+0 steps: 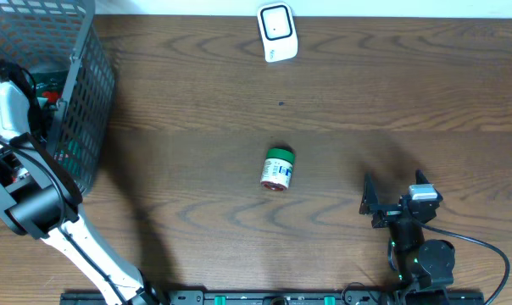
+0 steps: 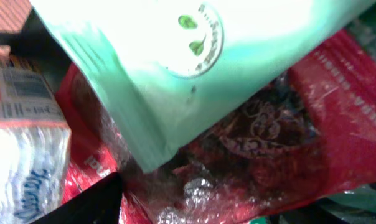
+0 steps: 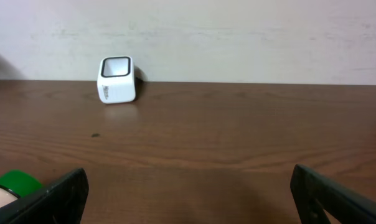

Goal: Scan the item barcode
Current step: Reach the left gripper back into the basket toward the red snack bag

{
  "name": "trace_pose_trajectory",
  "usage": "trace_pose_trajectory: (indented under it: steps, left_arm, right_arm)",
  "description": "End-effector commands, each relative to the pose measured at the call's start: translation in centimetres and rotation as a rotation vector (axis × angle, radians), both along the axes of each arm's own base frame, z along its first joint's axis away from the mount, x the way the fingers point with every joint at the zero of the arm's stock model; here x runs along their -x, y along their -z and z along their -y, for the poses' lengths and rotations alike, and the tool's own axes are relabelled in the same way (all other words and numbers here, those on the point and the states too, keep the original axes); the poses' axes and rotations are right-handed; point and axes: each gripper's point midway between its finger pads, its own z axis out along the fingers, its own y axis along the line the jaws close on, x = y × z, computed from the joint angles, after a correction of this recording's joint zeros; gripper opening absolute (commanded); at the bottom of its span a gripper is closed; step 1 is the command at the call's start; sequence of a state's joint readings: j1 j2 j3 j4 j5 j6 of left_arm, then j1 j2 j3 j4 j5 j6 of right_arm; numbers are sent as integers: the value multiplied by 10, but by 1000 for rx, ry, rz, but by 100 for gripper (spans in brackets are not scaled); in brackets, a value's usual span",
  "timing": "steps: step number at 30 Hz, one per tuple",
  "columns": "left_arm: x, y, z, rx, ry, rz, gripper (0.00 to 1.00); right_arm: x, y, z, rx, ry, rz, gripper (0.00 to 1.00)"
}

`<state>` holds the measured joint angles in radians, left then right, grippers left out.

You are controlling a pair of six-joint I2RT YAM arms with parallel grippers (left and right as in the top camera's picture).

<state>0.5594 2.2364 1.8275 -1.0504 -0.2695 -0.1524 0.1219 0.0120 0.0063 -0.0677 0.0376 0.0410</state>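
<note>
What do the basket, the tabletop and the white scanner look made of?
Basket: matte grey grid mesh, either plastic or coated wire; the look leaves it open.
Tabletop: dark brown wood grain with a slight sheen, solid wood or laminate.
Scanner: smooth white housing, likely plastic, with a pale glossy window framed in black.

Browns, greens, white and red
Dark brown grained table [image 1: 197,76]; white scanner [image 1: 277,32], black-framed pale window; green-lidded jar [image 1: 278,167]; grey mesh basket [image 1: 91,93]; mint pouch [image 2: 144,74] printed with 2 green leaves; red packet [image 2: 343,93].

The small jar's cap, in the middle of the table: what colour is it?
The cap is green, clearest in the overhead view.
</note>
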Motion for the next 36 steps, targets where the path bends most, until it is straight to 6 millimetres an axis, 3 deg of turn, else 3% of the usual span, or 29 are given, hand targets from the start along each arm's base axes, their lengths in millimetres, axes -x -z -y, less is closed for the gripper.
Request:
trace_pose_trajectory:
  steps: [1, 3, 5, 8, 10, 12, 13, 19, 22, 26, 28, 30, 36]
  left_arm:
    - [3, 9, -4, 0, 38, -25, 65]
    - [1, 9, -6, -6, 41, -17, 60]
    - [-2, 9, -7, -9, 66, -14, 41]
    - [-5, 4, -9, -16, 80, -5, 40]
    - [-8, -3, -11, -26, 80, 9, 43]
    - [-9, -6, -11, -32, 79, 19, 62]
    - [-9, -6, -12, -33, 79, 21, 65]
    - [-7, 2, -10, -23, 76, 13, 69]
    - [-4, 9, -8, -18, 75, 6, 59]
    - [-2, 13, -6, -14, 76, 0, 25]
    - [-3, 6, -7, -20, 76, 8, 13]
    - [-4, -8, -8, -33, 76, 27, 10]
    - [-11, -95, -11, -143, 1, 223, 7]
  right_arm:
    - [0, 0, 1, 8, 6, 1, 99]
    - [0, 0, 1, 8, 6, 1, 99]
    - [0, 0, 1, 8, 6, 1, 99]
    - [0, 0, 1, 8, 6, 1, 99]
    - [0, 0, 1, 8, 6, 1, 99]
    - [0, 0, 1, 8, 5, 1, 99]
    - [0, 0, 1, 8, 6, 1, 99]
    - [0, 0, 1, 8, 6, 1, 99]
    - [0, 0, 1, 8, 6, 1, 99]
    - [0, 0, 1, 8, 6, 1, 99]
    - [0, 0, 1, 8, 6, 1, 99]
    - [0, 0, 1, 8, 6, 1, 99]
    - [0, 0, 1, 8, 6, 1, 99]
